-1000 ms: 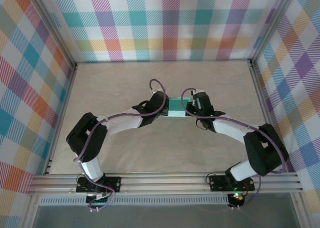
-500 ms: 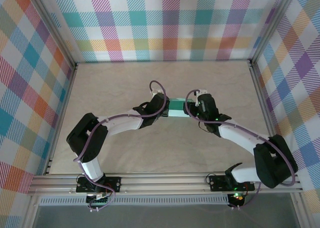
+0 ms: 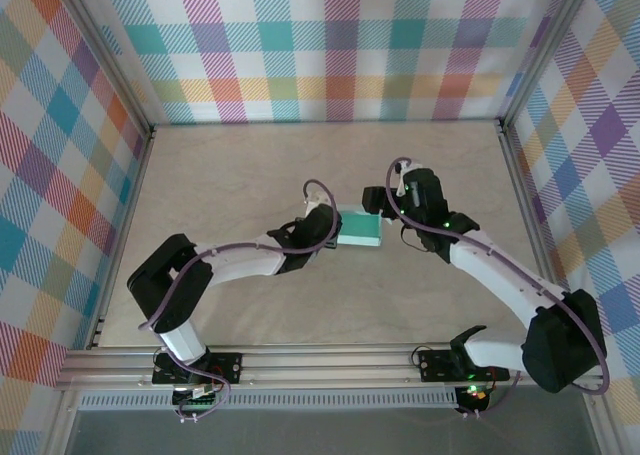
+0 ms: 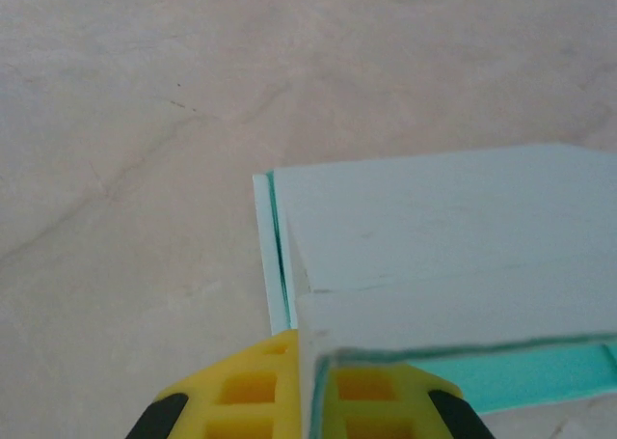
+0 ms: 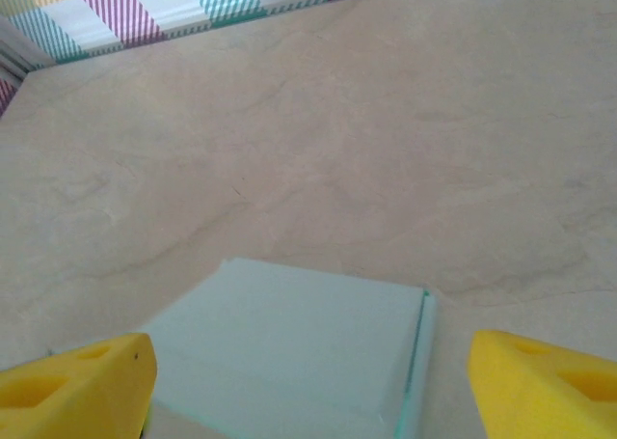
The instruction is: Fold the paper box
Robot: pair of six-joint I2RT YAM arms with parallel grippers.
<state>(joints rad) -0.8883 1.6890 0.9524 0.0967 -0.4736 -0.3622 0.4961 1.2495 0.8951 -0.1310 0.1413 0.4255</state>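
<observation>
Withdrawn toward 1 o'clock, my right fingers [image 5: 77, 376] gape empty, while my left fingers [image 4: 251, 396], pinching the paper box [image 3: 358, 227] wall, should let go of it.

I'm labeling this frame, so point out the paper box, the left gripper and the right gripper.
paper box [image 3: 360, 227], top external view, middle of its top face.
left gripper [image 4: 308, 396], left wrist view, between its yellow fingertips.
right gripper [image 5: 313, 386], right wrist view, between its yellow fingertips.
</observation>
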